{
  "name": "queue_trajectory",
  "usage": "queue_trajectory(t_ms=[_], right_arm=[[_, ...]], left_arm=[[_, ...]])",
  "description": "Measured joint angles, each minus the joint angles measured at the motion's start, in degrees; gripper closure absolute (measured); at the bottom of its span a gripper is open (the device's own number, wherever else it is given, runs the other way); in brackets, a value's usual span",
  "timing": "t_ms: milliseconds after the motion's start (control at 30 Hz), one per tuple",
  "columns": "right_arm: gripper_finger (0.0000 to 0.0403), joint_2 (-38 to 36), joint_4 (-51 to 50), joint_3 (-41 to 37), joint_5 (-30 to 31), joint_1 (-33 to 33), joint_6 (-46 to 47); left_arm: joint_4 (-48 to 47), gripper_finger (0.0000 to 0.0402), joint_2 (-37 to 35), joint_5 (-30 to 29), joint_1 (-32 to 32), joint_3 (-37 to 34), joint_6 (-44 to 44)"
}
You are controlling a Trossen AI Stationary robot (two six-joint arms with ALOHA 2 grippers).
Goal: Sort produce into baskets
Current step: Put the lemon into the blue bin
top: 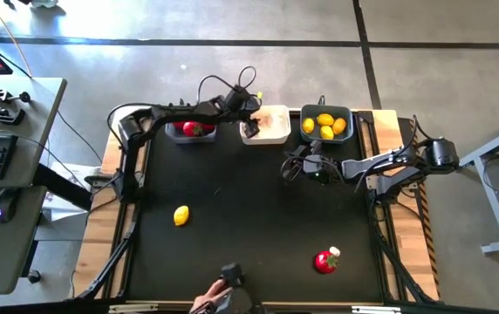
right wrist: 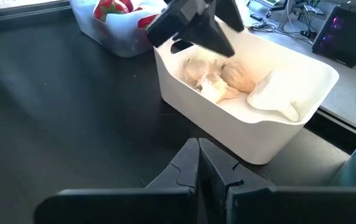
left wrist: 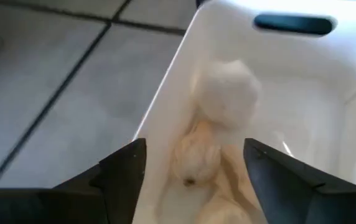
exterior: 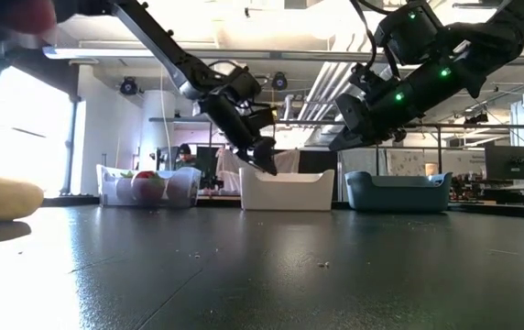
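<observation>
1. I am holding the left gripper [top: 251,127] over the near left corner of the white basket [top: 271,133]; its fingers [left wrist: 123,175] are standing apart with nothing between them.
2. Through the left wrist view I am looking down between those fingers at garlic bulbs [left wrist: 196,158] lying in the white basket, below the gripper and not touching it.
3. The right wrist view is showing the same bulbs [right wrist: 212,78] spread along the basket, with the left gripper [right wrist: 193,22] hanging just above them.
4. I am keeping the right gripper [top: 295,164] above the table [top: 232,192] just in front of the teal basket [top: 347,114], its fingers pressed together and gripping nothing.
5. Lemons [top: 324,126] are sitting in the teal basket.
6. Tomatoes [top: 194,129] are sitting in the grey basket [top: 180,135], which is standing to the left of the white one.
7. A loose lemon [top: 181,215] is lying on the table, left of centre.
8. A loose tomato [top: 324,262] is lying near the front right, with a garlic bulb [top: 334,252] touching it.
</observation>
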Motion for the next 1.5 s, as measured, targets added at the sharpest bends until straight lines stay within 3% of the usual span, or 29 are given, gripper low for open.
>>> queue_trajectory(t_ms=[133,400,667,1033,1300,1500], right_arm=[[0.0403,0.0,-0.37,0.0,0.0,0.0,-0.02],[0.0403,0.0,0.83,0.0,-0.58,0.02,0.98],[0.0403,0.17,7.49,0.0,-12.86,0.07,1.06],[0.0402,0.22,10.46,0.0,-20.23,3.66,-2.64],[0.0401,0.22,10.45,0.0,-21.18,5.86,-2.82],[0.0361,0.22,11.22,0.0,-21.03,5.81,-4.18]], left_arm=[[5.79,0.019,-3.34,-0.17,-0.9,-4.89,0.25],[24.01,0.0307,-13.81,0.69,-4.28,-22.87,-1.54],[33.05,0.037,-28.47,0.93,-11.84,-40.52,-4.16],[30.5,0.0401,-47.52,1.03,-26.1,-53.45,-6.27],[13.15,0.0401,-57.24,0.93,-35.91,-53.71,-12.45],[4.03,0.0401,-61.06,-1.39,-43.14,-53.65,-22.79]])
